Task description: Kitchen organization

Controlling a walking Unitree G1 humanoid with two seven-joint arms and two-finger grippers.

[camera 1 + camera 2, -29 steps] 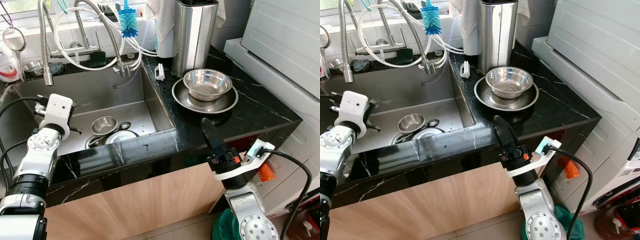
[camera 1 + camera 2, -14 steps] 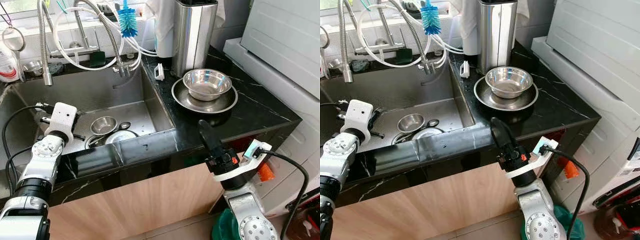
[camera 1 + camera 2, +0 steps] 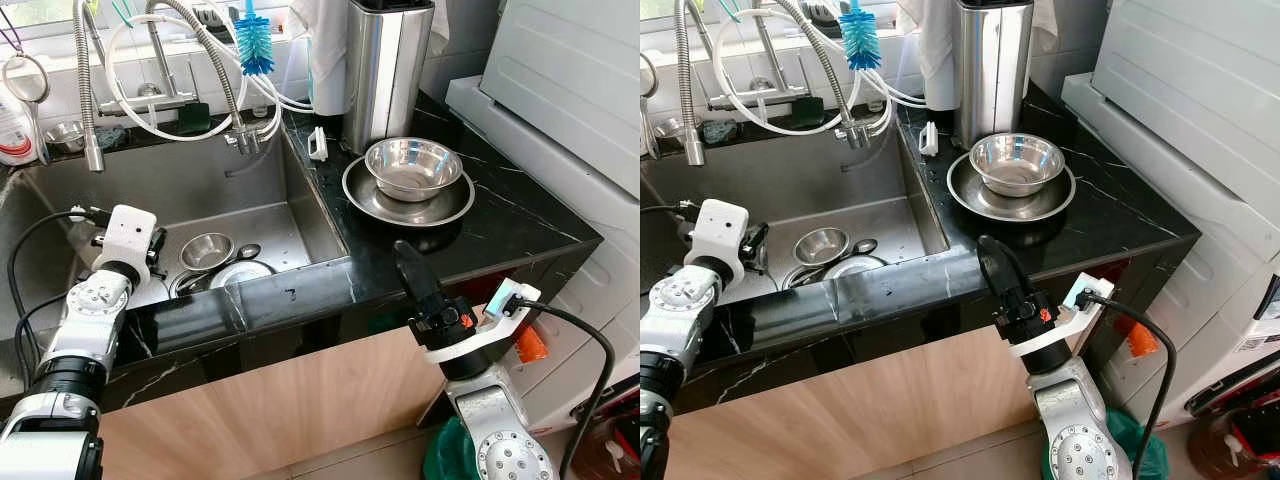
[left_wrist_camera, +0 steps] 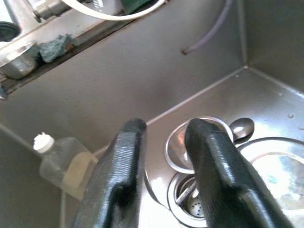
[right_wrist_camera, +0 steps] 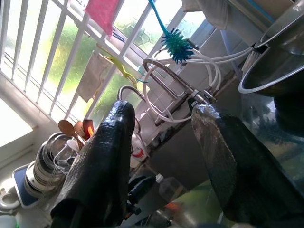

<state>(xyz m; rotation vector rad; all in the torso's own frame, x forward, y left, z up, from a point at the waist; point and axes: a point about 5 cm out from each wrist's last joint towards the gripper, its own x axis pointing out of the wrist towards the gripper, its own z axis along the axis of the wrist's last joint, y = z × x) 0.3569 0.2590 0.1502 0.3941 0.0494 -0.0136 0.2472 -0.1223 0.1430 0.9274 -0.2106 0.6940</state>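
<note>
Your clearing is partly done: one bowl sits on a steel dish on the counter
The small bowl waits on the sink floor under your open left gripper; right gripper open, idle

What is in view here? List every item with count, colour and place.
small bowl: 1, steel, sink floor
spoon: 1, steel, beside that bowl
plate: 1, steel, sink floor
bowl: 1, steel, on a steel dish on the counter
canister: 1, steel, counter behind the dish
bottle brush: 1, blue, above the faucet
plastic bottle: 1, clear, in the sink
left gripper: black, open above the small bowl
right gripper: black, open at the counter edge
</note>
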